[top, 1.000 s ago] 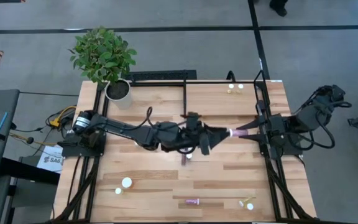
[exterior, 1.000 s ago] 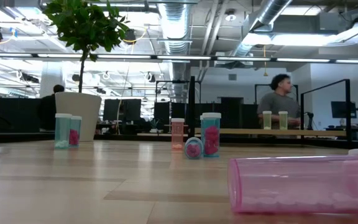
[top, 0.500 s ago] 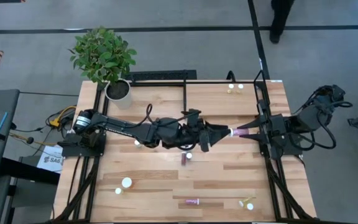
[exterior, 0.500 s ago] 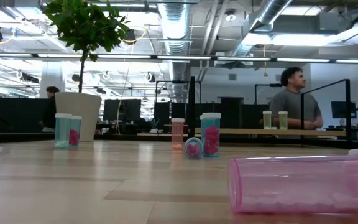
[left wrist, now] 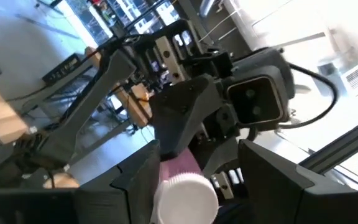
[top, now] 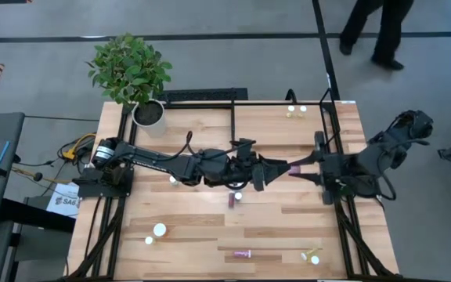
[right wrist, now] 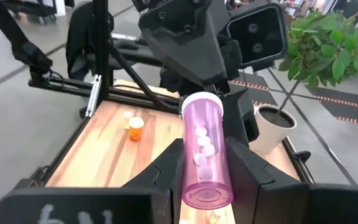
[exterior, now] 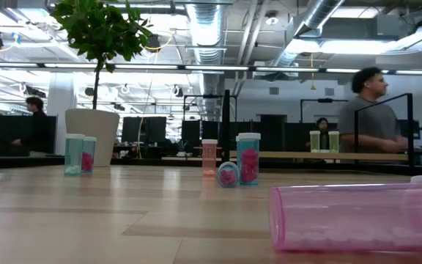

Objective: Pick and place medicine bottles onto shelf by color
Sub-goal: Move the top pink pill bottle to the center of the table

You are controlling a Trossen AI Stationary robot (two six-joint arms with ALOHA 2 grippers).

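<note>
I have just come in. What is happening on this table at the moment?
The two arms meet over the middle of the table. The right gripper is shut on a pink medicine bottle, held level, its white cap toward the left gripper, which is at the cap end; whether it grips cannot be told. It looks like a handover. Other bottles lie on the table, and a pair of bottles stands on the shelf.

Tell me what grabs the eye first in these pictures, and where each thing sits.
Above the table's middle, the left gripper and the right gripper meet tip to tip, a pink bottle bridging them; the right gripper is shut on its base end, the left's fingers flank its white cap. A leafy potted plant stands at the table's far left corner. Another pink bottle lies on its side close before the low camera.
</note>
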